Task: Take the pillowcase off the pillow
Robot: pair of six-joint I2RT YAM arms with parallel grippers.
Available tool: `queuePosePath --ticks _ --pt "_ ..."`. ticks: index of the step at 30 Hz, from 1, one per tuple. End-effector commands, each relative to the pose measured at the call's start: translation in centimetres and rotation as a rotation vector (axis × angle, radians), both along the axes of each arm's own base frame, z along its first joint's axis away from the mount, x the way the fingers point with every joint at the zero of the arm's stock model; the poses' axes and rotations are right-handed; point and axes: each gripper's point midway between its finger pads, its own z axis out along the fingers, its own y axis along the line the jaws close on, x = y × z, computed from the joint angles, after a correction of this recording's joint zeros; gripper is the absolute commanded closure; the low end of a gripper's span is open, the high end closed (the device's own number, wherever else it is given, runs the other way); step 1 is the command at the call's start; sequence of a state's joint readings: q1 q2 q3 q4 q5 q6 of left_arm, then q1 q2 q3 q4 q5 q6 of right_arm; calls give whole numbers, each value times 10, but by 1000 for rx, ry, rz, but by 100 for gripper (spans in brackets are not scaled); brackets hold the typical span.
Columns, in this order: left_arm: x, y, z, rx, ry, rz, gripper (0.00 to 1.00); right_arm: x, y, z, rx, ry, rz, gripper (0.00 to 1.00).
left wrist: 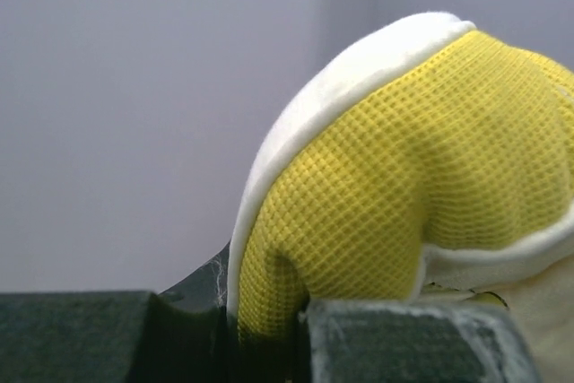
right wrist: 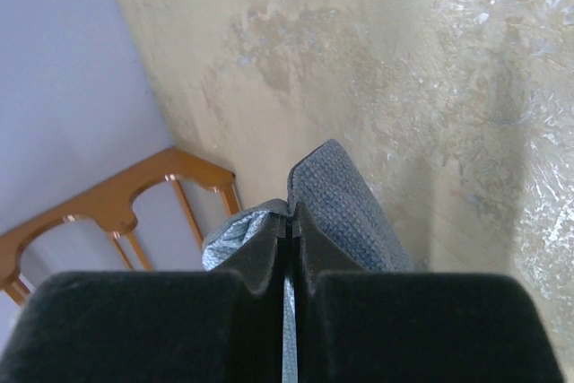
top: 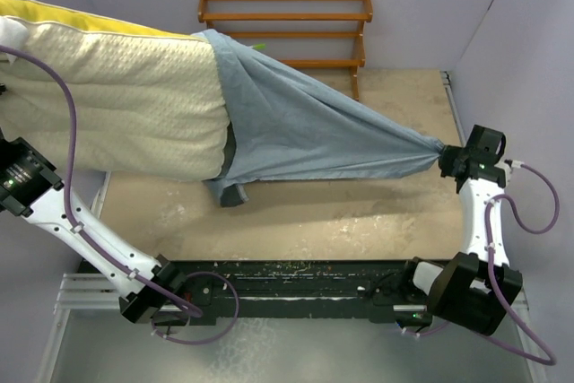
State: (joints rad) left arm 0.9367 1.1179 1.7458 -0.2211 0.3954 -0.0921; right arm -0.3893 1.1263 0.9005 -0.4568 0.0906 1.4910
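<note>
The cream quilted pillow with yellow edging lies across the upper left, held up off the table. The blue-grey pillowcase still covers its right end and stretches in a taut cone to the right. My right gripper is shut on the pillowcase's tip; in the right wrist view the fabric shows pinched between the jaws. My left gripper is outside the top view at the left edge; in the left wrist view it is shut on the pillow's yellow mesh corner.
A wooden shoe rack stands against the back wall behind the pillowcase. The tan table top ends at walls on the right and back. The black arm mount rail runs along the near edge.
</note>
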Motion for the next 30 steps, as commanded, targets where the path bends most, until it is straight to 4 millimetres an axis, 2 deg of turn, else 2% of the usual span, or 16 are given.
queuePosePath --ticks 1,3,4,5,8,9,10,11,14,16,17,19,21,24,27,30 --pt "2 -80 47 111 -110 -355 100 -10 -28 -6 -20 -9 -175 100" --pt "4 -104 49 87 -93 -488 100 -16 -37 -4 -62 13 -206 100" --pt "4 -101 53 49 -107 -477 100 -19 -42 -2 -86 26 -229 100" --pt "0 -89 62 18 -140 -401 100 -22 -49 0 -113 48 -250 100" --pt "-21 -32 77 -18 -243 -80 100 -19 -66 22 -195 61 -279 100" --pt "-29 -22 83 34 -264 -4 100 -17 -67 24 -201 58 -278 100" --pt "-35 -13 85 77 -276 59 100 -11 -69 37 -205 27 -282 100" --pt "-41 -5 87 108 -292 118 100 -7 -70 41 -197 9 -284 100" --pt "-38 23 80 67 -261 204 100 -1 -70 40 -150 -17 -290 100" --pt "-36 31 78 36 -260 219 100 1 -70 36 -115 -28 -298 100" --pt "-32 26 76 40 -253 183 100 2 -70 35 -111 -24 -297 100" --pt "-12 1 67 91 -185 20 100 4 -73 34 -99 -37 -315 100" --pt "-4 -22 62 109 -175 -96 100 7 -78 36 -109 -34 -320 100" --pt "5 -50 59 123 -143 -247 100 12 -84 48 -150 -57 -312 100" --pt "16 -79 54 86 -93 -438 100 18 -92 71 -278 -69 -262 100" --pt "21 -126 48 31 -35 -691 100 42 -79 86 -349 -150 -134 100"
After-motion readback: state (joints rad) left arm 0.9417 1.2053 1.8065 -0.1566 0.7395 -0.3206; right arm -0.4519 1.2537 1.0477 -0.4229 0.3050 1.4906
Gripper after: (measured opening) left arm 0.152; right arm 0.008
